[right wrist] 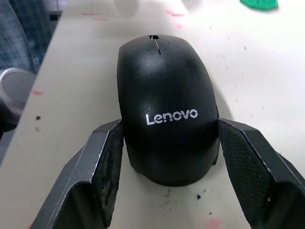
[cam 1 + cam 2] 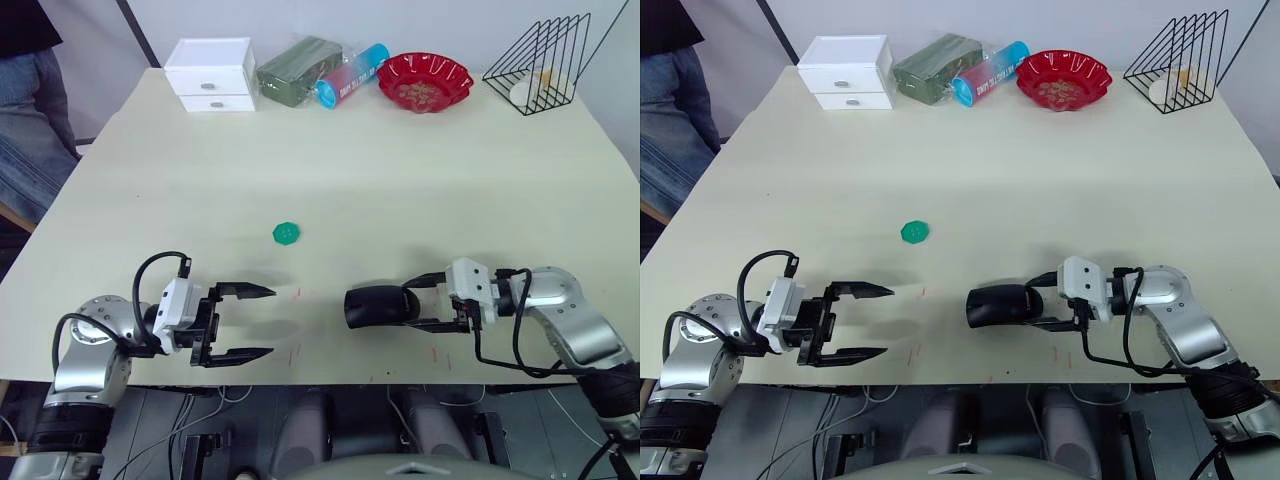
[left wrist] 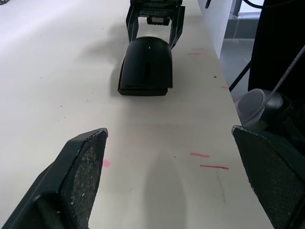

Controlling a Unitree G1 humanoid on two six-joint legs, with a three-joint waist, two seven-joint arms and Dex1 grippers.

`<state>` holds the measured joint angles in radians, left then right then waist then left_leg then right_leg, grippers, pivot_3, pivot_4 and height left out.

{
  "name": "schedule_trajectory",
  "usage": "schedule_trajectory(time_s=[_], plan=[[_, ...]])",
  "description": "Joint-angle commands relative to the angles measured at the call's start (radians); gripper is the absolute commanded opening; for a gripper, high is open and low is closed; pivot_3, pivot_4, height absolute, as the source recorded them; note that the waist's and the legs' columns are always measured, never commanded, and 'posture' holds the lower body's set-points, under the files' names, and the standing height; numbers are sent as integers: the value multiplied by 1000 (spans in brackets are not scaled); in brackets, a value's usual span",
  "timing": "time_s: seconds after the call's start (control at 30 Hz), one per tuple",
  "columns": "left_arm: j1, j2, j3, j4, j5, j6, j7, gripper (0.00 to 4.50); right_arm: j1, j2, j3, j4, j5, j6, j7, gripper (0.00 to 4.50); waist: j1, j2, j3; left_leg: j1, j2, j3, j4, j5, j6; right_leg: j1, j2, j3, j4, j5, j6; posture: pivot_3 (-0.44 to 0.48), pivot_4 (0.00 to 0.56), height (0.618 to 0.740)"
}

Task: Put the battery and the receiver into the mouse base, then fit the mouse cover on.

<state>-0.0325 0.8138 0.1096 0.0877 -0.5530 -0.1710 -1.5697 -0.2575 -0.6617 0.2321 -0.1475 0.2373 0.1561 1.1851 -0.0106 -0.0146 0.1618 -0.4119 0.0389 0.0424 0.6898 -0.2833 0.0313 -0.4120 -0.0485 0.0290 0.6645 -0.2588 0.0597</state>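
Black mouse cover (image 2: 380, 306) near table (image 2: 400, 180) front edge, flanked by closed right pincer (image 2: 425, 302); left pincer (image 2: 262, 322) spread, well apart

I take this for a lab or test room: a plain cream table (image 2: 400, 180) against a bare white wall, props lined along its far edge, a white drawer box (image 2: 210, 74), a red bowl (image 2: 425, 81), a wire rack (image 2: 540, 62), and a seated person (image 2: 28, 110) alongside.

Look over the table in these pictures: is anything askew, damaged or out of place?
Nothing stands out. The mouse cover sits squarely on the mouse, between the fingers of the right end effector. A green scalloped disc lies alone mid-table, away from the items along the far edge.
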Motion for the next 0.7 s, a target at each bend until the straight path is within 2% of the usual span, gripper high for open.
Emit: schedule_trajectory(time_s=[0.03, 0.7], plan=[[-2, 5, 15, -16, -13, -6, -32, 4500, -17, -5, -7, -24, -1, 7, -9, 3137, 0, 0, 0, 0, 0, 0, 0, 0, 0, 0, 0, 0, 0, 0, 0, 0, 150, 740], [-10, 3, 11, -8, -13, -7, -38, 4500, -26, -13, -6, -53, -7, 50, -18, 3137, -1, 0, 0, 0, 0, 0, 0, 0, 0, 0, 0, 0, 0, 0, 0, 0, 150, 740]])
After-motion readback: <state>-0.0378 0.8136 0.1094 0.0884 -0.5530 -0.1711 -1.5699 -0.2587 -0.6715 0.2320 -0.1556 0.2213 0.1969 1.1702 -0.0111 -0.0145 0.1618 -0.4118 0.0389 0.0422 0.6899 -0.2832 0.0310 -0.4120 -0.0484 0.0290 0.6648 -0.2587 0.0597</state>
